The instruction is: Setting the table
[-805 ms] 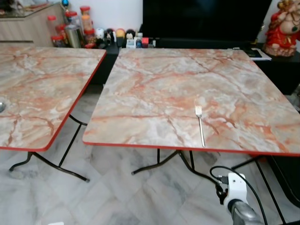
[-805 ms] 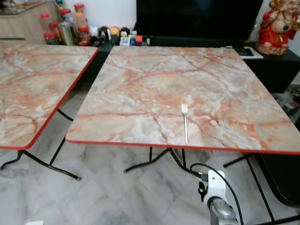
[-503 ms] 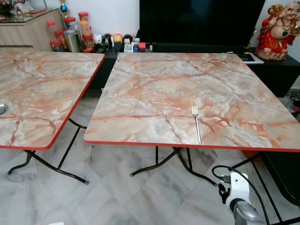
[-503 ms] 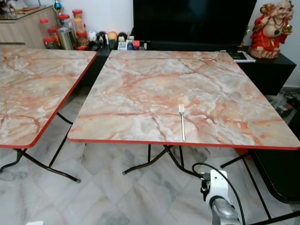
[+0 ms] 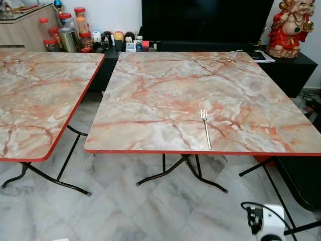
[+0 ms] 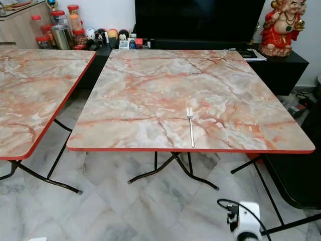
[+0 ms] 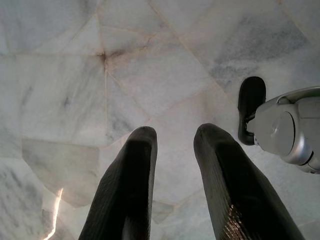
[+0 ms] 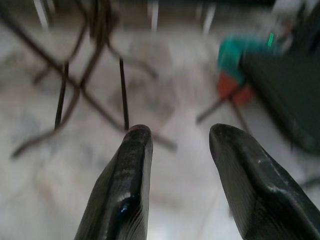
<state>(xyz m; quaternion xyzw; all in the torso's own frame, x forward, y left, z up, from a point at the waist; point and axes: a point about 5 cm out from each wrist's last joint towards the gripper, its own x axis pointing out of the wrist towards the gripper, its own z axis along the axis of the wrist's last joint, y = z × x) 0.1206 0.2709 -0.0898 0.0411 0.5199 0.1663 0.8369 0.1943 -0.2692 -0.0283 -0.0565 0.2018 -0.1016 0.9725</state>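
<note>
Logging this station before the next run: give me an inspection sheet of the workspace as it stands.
Surface: marble-pattern table, red-edged; second table beside it, on the robot's left.
Job's things: one fork near the front edge, tines pointing away.
Clutter: nothing seen on the near table.
Grippers: left gripper and right gripper hang low over the floor, jaws open, empty.
Cables: black cable at right wrist.
Surroundings: jars, dark TV, red figurine, marble floor.

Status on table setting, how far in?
Early. Done: one silver metal fork lies near the front edge of the orange-veined marble-pattern table. In hand: nothing; left pincer and right pincer hang open and empty over the floor. Left: no plates, cups or other cutlery laid on this table yet.
</note>
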